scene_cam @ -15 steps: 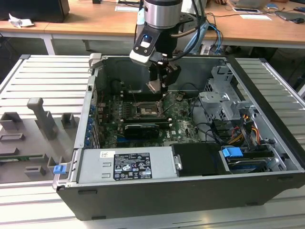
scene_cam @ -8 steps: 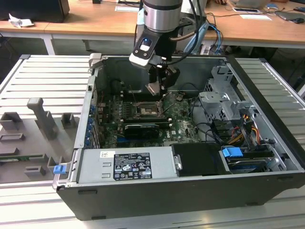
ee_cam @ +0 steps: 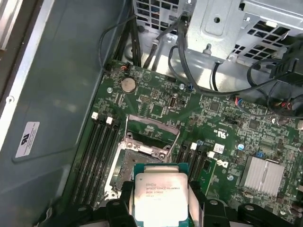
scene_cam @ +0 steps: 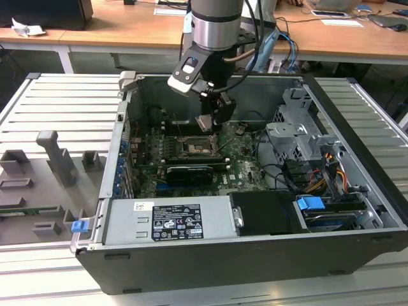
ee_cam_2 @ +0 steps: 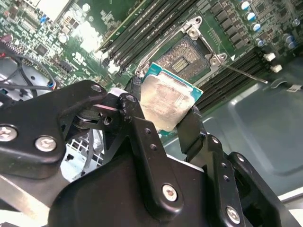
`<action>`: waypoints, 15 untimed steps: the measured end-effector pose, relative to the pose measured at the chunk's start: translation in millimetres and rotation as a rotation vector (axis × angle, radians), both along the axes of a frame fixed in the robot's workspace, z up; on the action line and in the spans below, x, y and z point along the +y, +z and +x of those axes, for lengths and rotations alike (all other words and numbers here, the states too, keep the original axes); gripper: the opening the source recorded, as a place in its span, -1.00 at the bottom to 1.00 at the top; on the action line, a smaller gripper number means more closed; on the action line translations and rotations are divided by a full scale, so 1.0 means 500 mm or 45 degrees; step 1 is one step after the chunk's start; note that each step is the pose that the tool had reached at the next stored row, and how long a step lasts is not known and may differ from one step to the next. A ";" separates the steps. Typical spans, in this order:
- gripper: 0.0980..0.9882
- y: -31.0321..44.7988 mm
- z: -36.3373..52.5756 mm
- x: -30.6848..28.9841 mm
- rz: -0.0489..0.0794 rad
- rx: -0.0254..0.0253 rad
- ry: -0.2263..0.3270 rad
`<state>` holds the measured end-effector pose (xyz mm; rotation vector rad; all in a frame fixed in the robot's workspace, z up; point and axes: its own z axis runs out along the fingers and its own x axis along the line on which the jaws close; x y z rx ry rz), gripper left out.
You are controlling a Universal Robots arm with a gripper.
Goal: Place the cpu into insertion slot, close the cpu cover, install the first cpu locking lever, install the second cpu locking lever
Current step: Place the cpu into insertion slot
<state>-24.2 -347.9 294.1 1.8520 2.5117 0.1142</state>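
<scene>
Behind your workspace you see a long pale wooden desk (scene_cam: 127, 29) on white legs (scene_cam: 65, 60), sheets of paper (scene_cam: 171, 9) and a crumpled white scrap (scene_cam: 25, 27) lying on it, a black box (scene_cam: 44, 13) at the exterior view's left, nearer you a grey slatted metal table (scene_cam: 57, 102), even indoor light

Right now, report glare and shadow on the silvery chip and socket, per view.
Second wrist view: soft patchy sheen on the pale silvery square cpu in the black gripper. First wrist view: bright glare on the lower cpu face. Exterior view: the dark grey-rimmed insertion slot lies dimly lit.
</scene>
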 end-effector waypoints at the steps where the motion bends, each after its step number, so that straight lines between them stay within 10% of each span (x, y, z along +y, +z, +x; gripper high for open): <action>1: 0.00 -0.002 0.000 0.000 0.000 0.0004 -0.001; 15: 0.00 -0.049 -0.018 0.000 0.001 0.0047 -0.185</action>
